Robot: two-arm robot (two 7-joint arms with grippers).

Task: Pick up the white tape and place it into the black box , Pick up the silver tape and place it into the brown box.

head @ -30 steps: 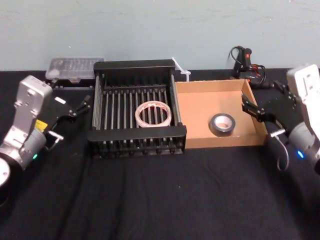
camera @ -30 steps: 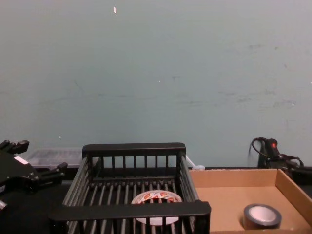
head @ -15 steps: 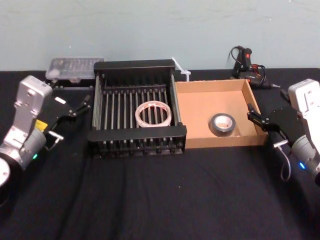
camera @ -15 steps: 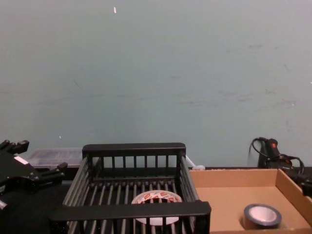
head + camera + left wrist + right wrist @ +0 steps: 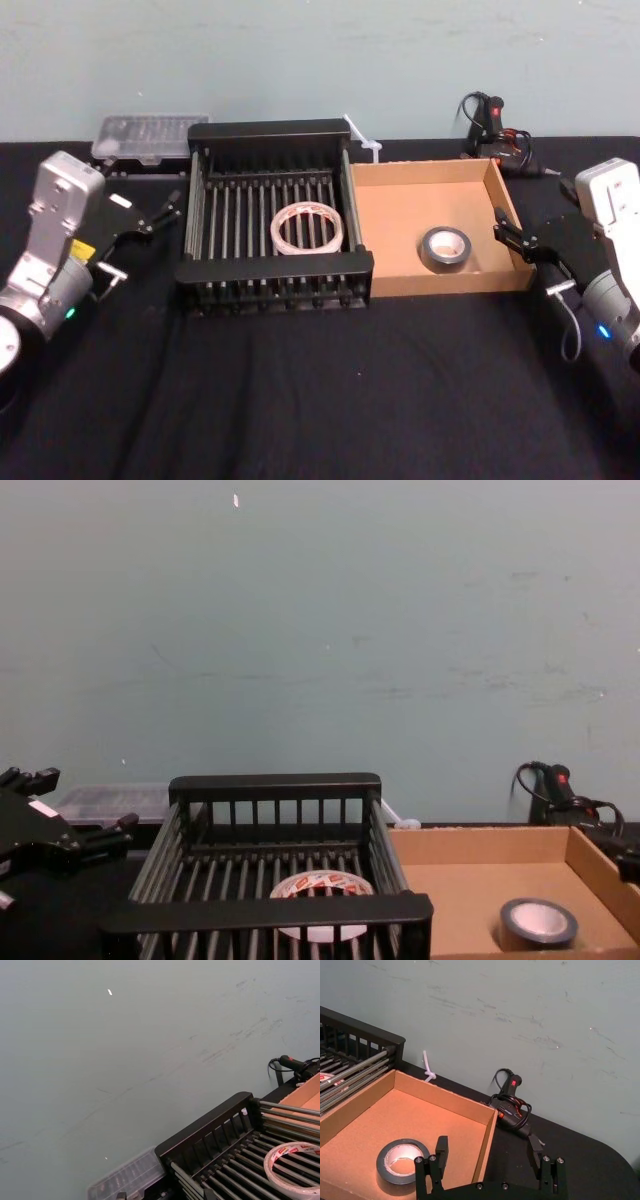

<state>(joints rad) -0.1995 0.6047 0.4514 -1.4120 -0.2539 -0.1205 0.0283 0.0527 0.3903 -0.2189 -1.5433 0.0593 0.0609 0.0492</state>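
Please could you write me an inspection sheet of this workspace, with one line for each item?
Surface: black cloth covers the table.
Job's things: white tape lies flat inside the black box; silver tape lies flat inside the brown box; the boxes stand side by side.
Clutter: clear plastic case behind the black box's left corner; white zip tie at the back between the boxes; black tool behind the brown box.
Grippers: left gripper open, empty, left of the black box; right gripper open, empty, at the brown box's right wall.
Cables: black cable coiled around the tool.
Surroundings: pale green wall; people: nothing seen.
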